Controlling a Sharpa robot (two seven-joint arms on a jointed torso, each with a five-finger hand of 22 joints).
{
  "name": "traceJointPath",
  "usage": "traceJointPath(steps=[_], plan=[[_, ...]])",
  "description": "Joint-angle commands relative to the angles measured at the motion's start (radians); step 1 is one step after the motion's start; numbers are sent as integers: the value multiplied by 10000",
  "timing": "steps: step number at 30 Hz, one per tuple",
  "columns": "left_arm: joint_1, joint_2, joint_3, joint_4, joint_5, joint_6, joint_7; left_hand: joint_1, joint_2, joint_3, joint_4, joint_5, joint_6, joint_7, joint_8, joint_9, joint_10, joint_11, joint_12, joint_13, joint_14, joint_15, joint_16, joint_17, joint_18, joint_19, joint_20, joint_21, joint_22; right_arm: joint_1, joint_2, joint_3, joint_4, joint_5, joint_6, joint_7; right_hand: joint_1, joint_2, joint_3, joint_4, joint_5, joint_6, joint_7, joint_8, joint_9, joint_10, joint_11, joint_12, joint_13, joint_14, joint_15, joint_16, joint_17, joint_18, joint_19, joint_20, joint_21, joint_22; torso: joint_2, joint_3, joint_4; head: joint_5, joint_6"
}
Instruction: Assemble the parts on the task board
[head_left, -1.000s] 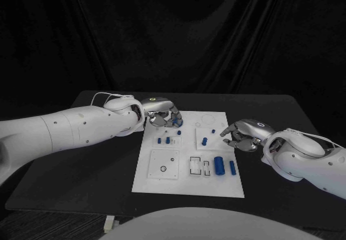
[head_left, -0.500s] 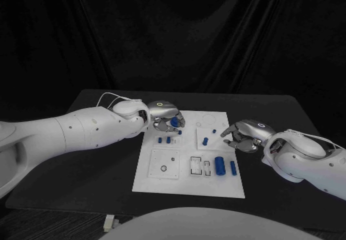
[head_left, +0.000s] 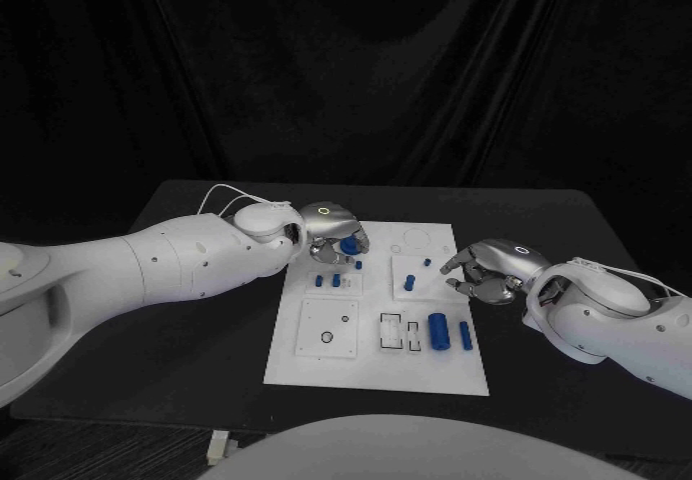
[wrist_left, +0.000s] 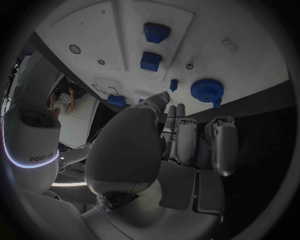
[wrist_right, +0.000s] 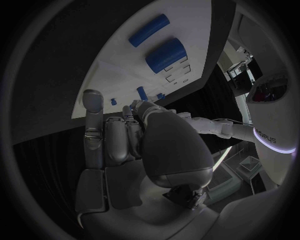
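The table (head_left: 173, 330) carries the white task board (head_left: 378, 372) at its middle, and, judged from how the parts lie, the assembly looks only partly done. Two long blue cylinders (head_left: 437, 331) lie loose side by side on the near right part of the board, beside a small frame of dark-edged slots (head_left: 400, 331) that hold nothing blue as far as I can tell. Left of these is a raised white square (head_left: 327, 331) with a small ring and a hole in it and no blue piece that I can make out. Farther back, two small blue blocks (head_left: 327, 281) sit at the left middle and a few small blue pegs (head_left: 411, 280) stand in the right middle plate, so some pieces seem to be seated already; whether they are fully home I cannot tell. The left hand (head_left: 332, 232) hangs over the far left corner of the board, just above a round blue knob (wrist_left: 207, 90) with ridged sides; its fingers are bent and close together and, as far as the wrist view shows, they grip nothing. The right hand (head_left: 488, 270) hovers over the board's right edge near the pegs, fingers curled inward with nothing seen between them.
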Motion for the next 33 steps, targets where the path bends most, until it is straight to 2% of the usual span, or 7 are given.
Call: traceJointPath(steps=[1, 9, 12, 16, 33], plan=[[-48, 112, 11, -133, -231, 149, -324, -65, -52, 39, -20, -39, -97, -26, -52, -56, -28, 30, -42, -43, -93, 11, -54, 156, 81, -9, 8, -31, 2027, -23, 15, 5, -6, -21, -93, -7, -62, -63, 58, 18, 63, 62, -1, -17, -8, 43, -2, -22, 127, 364, 42, -65, -29, 116, 13, -7, -82, 563, -1, -12, -22, 23, -1], [-134, 312, 12, -458, -240, 275, -411, -155, -6, 69, -21, -61, -92, 6, -27, -148, 62, 26, -47, -109, -98, 13, -65, 134, 78, -4, 12, -24, 2030, -23, 25, 5, -18, -21, -89, -11, -67, -69, 62, 17, 69, 59, -1, -20, -9, 30, -1, -39, 109, 361, 43, -76, -39, 117, 11, -7, -94, 561, 2, -6, 3, -8, -1], [-159, 393, 12, -567, -241, 350, -438, -281, 23, 66, -35, -106, 165, 65, 59, -198, 208, 46, -32, -179, -109, 24, -82, 103, 79, -10, 18, -34, 2027, -23, 29, 5, -23, -21, -94, -13, -67, -69, 62, 17, 69, 59, -1, -20, -9, 30, -1, -39, 109, 361, 43, -76, -39, 117, 11, -7, -94, 561, 1, -6, 3, -6, -1], [-181, 458, 12, -630, -241, 409, -419, -336, 62, 74, -80, -154, 335, 87, 92, -238, 450, 25, 58, -193, -82, 17, -50, 123, 74, 7, 23, -15, 2035, -23, 40, 5, -26, -20, -96, -12, -67, -69, 62, 17, 69, 59, -1, -20, -9, 30, -1, -39, 109, 361, 43, -76, -39, 117, 11, -7, -94, 561, 1, -5, 5, -28, -1], [-276, 634, 14, -768, -242, 473, -345, -414, 133, 97, -95, -180, 388, 85, 65, -305, 656, -19, 113, -224, -113, -4, -95, 57, 84, -21, 28, -54, 2022, -24, 93, 5, -72, -20, -107, -28, -73, -75, 68, 14, 75, 57, 0, -22, -11, 25, -1, -47, 102, 354, 44, -100, -61, 122, 3, -6, -141, 552, 3, -1, -6, -21, -1]])
